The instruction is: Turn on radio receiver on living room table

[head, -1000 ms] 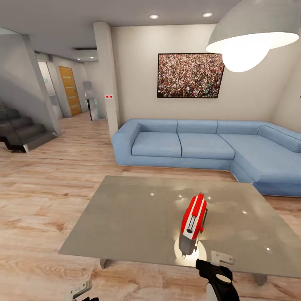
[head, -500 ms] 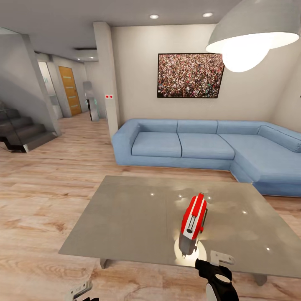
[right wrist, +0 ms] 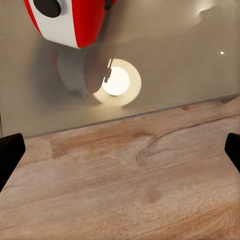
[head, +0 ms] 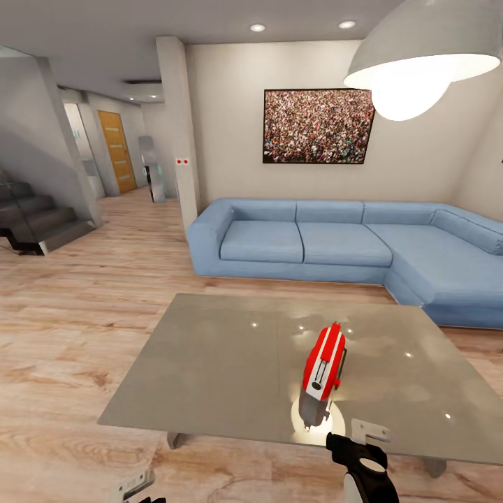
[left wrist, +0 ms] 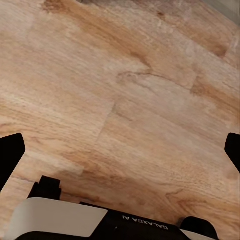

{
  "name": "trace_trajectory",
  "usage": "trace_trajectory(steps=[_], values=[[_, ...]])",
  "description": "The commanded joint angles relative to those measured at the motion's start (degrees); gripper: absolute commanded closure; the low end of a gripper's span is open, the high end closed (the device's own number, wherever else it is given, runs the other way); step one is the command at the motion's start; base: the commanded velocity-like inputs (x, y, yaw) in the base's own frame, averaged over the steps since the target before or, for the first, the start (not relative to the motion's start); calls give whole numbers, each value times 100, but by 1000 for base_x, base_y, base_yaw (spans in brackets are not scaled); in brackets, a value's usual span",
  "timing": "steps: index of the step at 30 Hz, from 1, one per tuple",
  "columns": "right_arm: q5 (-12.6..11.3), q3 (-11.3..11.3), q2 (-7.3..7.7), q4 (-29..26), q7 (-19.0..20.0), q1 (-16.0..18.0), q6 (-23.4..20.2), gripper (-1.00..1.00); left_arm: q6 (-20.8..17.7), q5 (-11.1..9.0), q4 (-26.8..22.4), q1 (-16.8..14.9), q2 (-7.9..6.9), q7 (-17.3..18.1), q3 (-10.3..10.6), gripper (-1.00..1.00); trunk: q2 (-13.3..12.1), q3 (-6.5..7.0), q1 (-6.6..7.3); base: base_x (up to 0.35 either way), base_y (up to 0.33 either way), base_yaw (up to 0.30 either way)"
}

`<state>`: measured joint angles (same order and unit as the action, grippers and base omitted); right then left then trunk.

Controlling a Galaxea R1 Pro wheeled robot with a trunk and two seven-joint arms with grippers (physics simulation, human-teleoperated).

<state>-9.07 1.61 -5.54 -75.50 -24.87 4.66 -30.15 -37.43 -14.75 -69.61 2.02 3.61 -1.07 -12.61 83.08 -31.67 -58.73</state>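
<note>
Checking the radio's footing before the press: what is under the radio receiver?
The radio receiver stands on the table; its grey top beneath shows the radio's reflection and a lamp glare. The contact patch itself is covered.

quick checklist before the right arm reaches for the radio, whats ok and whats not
1. Radio receiver on the table, upright: ok.
2. Table between the near edge and the radio bare: ok.
3. Right tool at the radio: not ok, it sits at the table's near edge, short of it.
4. Right tool open: ok, fingertips at the wrist view's edges.
5. Left tool out of the way: ok, low over the floor.
6. Power control location: cannot tell.
</note>
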Motion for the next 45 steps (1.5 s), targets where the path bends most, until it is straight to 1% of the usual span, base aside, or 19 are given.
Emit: trace_trajectory(steps=[1, 11, 26, 31, 33, 37, 42, 45], values=[[-3, 7, 0, 0, 0, 0, 0, -100, -1, -2, 0, 0, 5, 1, 2, -100, 0, 0, 0, 0, 0, 0], [-7, 28, 0, 0, 0, 0, 0, -100, 1, -10, -9, 0, 36, 22, 37, -100, 0, 0, 0, 0, 0, 0], [-7, 34, 0, 0, 0, 0, 0, -100, -2, -19, -9, 0, 46, 28, 40, -100, 0, 0, 0, 0, 0, 0], [-1, 136, 0, 0, 0, 0, 0, -100, -17, -19, -9, 0, 49, 33, 47, -100, 0, 0, 0, 0, 0, 0], [0, 180, 0, 0, 0, 0, 0, -100, -22, -19, -9, 0, 34, 38, 78, -100, 0, 0, 0, 0, 0, 0], [14, 213, 0, 0, 0, 0, -3, -100, -42, -13, -9, 0, -2, 39, 236, -100, 0, 0, 0, 0, 0, 0], [21, 210, 2, 0, 0, 0, -44, -100, -52, -4, -3, 1, -15, 37, 296, -100, 0, 0, 0, 0, 0, 0], [26, 191, 7, 0, 0, 0, -176, -100, -62, 3, 20, 0, -26, 37, 307, -100, 0, 0, 0, 0, 0, 0]])
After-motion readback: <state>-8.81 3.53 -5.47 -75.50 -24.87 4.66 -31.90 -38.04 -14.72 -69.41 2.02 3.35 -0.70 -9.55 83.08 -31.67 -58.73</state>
